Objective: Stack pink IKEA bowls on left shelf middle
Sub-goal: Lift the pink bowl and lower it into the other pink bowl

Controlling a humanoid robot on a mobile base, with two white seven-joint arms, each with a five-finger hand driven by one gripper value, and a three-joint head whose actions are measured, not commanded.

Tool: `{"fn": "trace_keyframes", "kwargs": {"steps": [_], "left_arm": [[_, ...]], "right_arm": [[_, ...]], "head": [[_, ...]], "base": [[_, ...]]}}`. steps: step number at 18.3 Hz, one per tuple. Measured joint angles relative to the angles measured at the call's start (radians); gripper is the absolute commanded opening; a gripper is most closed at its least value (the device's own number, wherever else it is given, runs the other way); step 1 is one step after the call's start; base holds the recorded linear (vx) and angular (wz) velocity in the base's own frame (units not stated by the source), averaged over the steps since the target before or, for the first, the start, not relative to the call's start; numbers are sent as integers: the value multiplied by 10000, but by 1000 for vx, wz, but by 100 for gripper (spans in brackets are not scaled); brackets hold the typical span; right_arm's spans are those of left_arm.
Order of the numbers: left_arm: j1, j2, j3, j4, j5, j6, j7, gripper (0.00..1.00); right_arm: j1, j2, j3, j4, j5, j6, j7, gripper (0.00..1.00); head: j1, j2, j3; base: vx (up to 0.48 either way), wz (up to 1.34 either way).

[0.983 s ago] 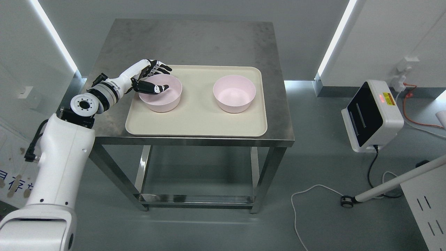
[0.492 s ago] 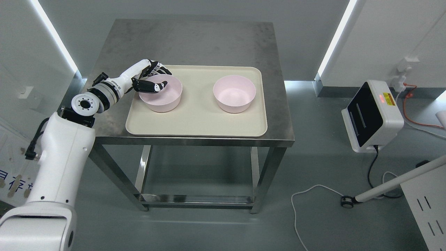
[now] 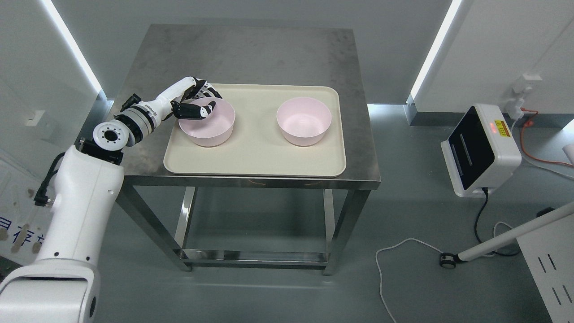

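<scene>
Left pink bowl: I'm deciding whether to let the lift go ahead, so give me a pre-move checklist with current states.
1. Left hand at the left pink bowl rim, thumb inside, fingers outside: ok.
2. Grip fully closed on the wall: cannot tell.
3. Bowl upright on the tray: ok.
4. Right pink bowl apart, ready to receive: ok.
5. Path between bowls free: ok.
6. Right hand position: cannot tell, out of view.

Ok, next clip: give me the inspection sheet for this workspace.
Surface: steel table carrying a beige tray.
Job's things: two pink bowls upright and apart on the tray, left bowl, right bowl; not stacked.
Clutter: nothing seen.
Grippers: left hand pinching the left bowl's rim, thumb inside; right not in view.
Cables: white cable on the floor; orange cable by the wall.
Surroundings: white device on the floor, right.
</scene>
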Motion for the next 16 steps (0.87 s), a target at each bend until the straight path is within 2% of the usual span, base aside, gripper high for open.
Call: {"fn": "trace_keyframes", "kwargs": {"steps": [9, 16], "left_arm": [[-1067, -373, 365, -205, 69, 196, -355, 1], [-1874, -1182, 28, -844, 63, 1168, -1031, 2]], "right_arm": [[0, 0, 0, 0, 0, -7, 0, 100], [0, 0, 0, 0, 0, -49, 0, 100]], "head": [[0, 0, 0], [0, 1, 0]], "base": [[0, -12], [0, -5]]}}
